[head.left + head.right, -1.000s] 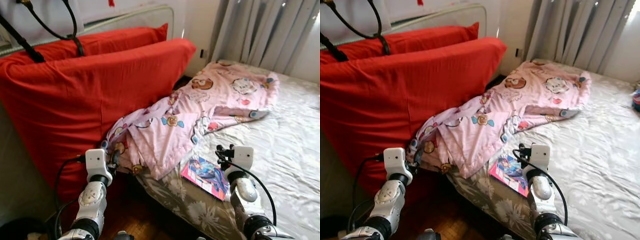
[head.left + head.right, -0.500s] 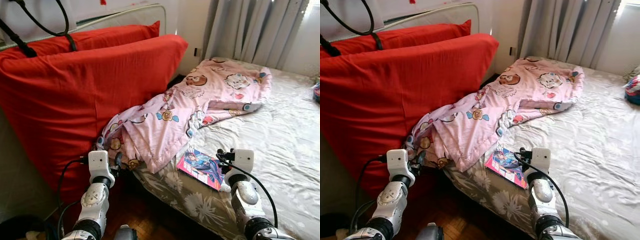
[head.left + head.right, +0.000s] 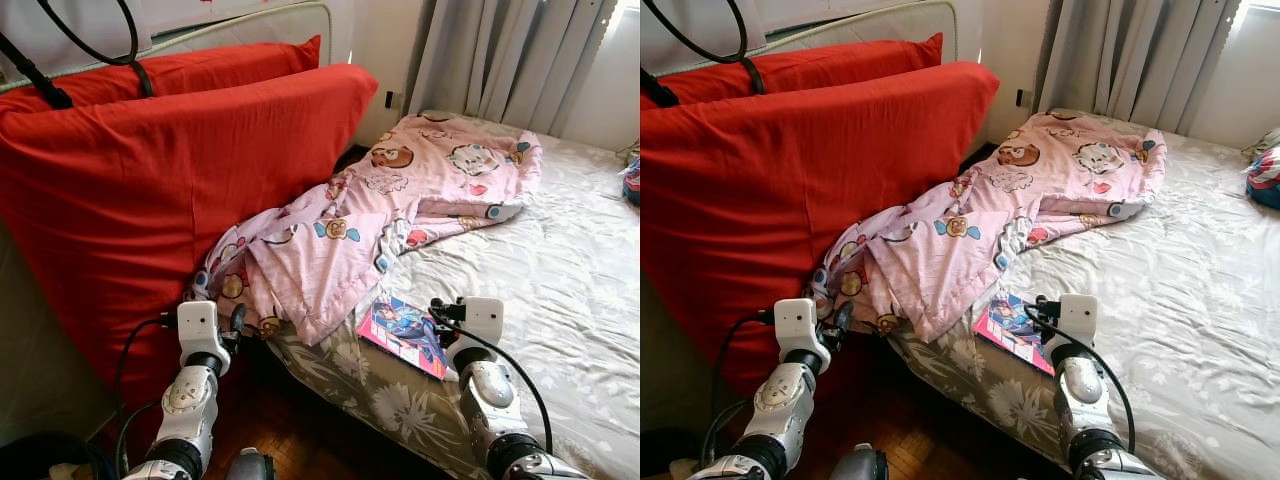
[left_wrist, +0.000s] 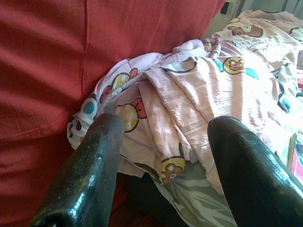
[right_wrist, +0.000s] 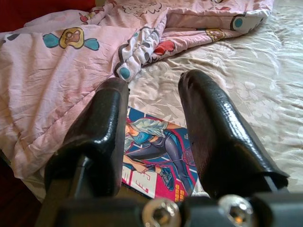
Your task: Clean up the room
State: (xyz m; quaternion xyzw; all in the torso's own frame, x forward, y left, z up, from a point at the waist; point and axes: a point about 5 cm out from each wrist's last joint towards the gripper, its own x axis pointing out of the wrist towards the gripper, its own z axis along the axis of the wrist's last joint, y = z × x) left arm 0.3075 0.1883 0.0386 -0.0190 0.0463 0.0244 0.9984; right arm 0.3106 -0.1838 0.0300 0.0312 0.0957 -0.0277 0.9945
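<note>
A crumpled pink cartoon-print blanket [image 3: 400, 200] lies across the bed and hangs over its near edge. A magazine [image 3: 405, 333] with a bright pink and blue cover lies flat on the sheet beside the blanket's lower fold. My right gripper [image 5: 154, 85] is open just short of the magazine [image 5: 156, 151], holding nothing. My left gripper [image 4: 165, 125] is open too, low beside the bed, pointing at the blanket's hanging corner [image 4: 142, 109] next to the red pillow.
Two big red pillows [image 3: 170, 180] lean upright left of the bed. The grey floral sheet [image 3: 560, 260] stretches right toward the curtains [image 3: 500, 60]. A colourful bundle [image 3: 1265, 180] sits at the far right edge. Dark wooden floor [image 3: 290, 430] lies below the bed's edge.
The whole picture has shifted slightly as the camera moved, bringing more of the bed's right side into view. Both grippers hold the same pose, open.
</note>
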